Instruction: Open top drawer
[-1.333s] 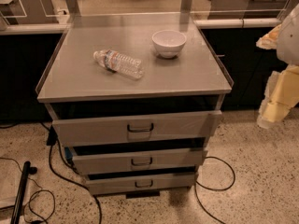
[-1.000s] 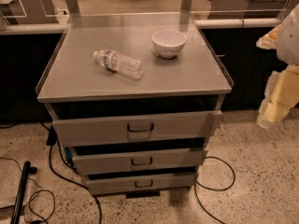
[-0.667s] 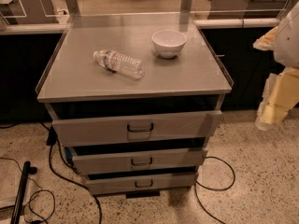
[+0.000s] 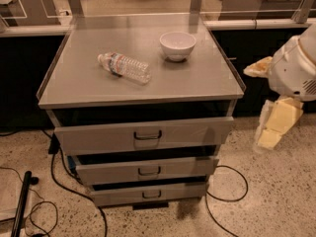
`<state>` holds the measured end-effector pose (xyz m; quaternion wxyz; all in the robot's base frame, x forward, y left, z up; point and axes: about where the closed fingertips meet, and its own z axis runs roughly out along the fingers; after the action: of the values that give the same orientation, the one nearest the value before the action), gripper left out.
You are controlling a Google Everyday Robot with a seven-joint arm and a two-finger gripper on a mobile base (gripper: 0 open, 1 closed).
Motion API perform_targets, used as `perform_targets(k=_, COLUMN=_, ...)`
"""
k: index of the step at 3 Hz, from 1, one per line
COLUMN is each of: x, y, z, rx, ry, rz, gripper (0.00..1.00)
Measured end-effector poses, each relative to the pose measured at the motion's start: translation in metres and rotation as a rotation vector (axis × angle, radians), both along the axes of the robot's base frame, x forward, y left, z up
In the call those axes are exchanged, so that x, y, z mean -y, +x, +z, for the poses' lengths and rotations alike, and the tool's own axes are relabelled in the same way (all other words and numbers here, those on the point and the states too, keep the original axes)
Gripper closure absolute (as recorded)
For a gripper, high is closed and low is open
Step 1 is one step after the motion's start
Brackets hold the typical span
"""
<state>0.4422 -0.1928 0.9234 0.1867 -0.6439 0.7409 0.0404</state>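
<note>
Speckled flooring is crossed by black cables at the foot of a grey metal cabinet. Two narrower drawers are stacked lowest. Directly above them the top drawer is found, its wide front bearing a small dark loop handle at the centre, with a dark gap shown under the cabinet top. Right of the cabinet, apart from this drawer and at about its height, the gripper is hung below a white arm housing; it is open. On the cabinet top a plastic bottle is laid on its side, and a white bowl is set upright further back.
</note>
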Motion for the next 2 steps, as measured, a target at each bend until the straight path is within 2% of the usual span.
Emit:
perform_targets(k=1, x=-0.013, y=-0.002, z=-0.030, rx=-0.040, ry=0.103, rz=0.045, gripper=0.00)
perform_targets(k=2, x=-0.024, y=-0.006, z=-0.052, rx=-0.044, ry=0.213, rz=0.061, gripper=0.00)
